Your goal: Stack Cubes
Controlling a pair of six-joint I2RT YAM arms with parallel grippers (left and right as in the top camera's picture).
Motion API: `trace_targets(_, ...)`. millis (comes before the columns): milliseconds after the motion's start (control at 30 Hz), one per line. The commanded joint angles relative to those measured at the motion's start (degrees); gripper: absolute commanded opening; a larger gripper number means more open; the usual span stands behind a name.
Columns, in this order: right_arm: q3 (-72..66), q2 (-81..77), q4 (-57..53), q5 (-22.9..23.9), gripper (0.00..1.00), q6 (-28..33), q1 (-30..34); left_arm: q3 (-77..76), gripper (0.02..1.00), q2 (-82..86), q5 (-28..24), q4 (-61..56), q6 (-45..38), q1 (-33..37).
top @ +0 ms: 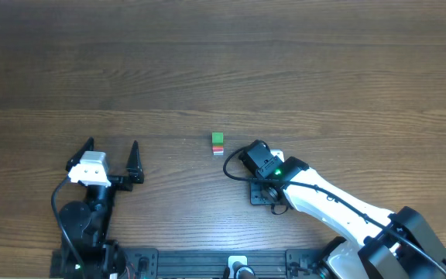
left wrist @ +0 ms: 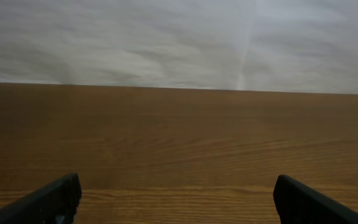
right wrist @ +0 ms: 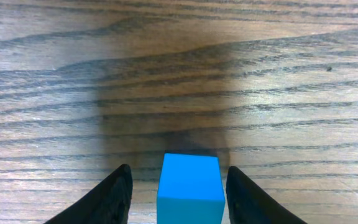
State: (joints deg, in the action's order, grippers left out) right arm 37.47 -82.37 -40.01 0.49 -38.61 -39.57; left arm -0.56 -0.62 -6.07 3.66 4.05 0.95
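Right hand (right wrist: 179,171) straddles blue cube (right wrist: 190,190), near green-topped stack (top: 217,142).

Soft, even light fills the scene, with a dark shadow on the table (right wrist: 166,93) beneath the right gripper (right wrist: 179,169).

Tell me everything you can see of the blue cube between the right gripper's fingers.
The blue cube is plain, matte and sharp-edged, like plastic or painted wood. It sits squarely between the fingers of the open right gripper, over the shadowed wooden table. One finger stands visibly apart from it; the other is very close.
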Motion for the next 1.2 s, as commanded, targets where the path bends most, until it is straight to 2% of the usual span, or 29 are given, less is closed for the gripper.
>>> trace_targets(33,-0.42,-0.48,0.22,-0.04,0.448,0.09,-0.26,0.22,1.000,0.24,-0.74,0.15,-0.83,0.28)
trace_targets(633,-0.42,-0.48,0.20,-0.04,0.257,0.07,-0.26,0.22,1.000,0.24,-0.74,0.15,-0.81,0.28)
trace_targets(967,0.28,-0.48,-0.02,-0.02,0.213,0.09,-0.09,0.22,1.000,0.24,-0.74,0.15,-0.83,0.28)
trace_targets(1200,11.47,-0.48,-9.79,3.50,0.189,0.15,-0.13,0.22,1.000,0.24,-0.74,0.15,-0.83,0.28)
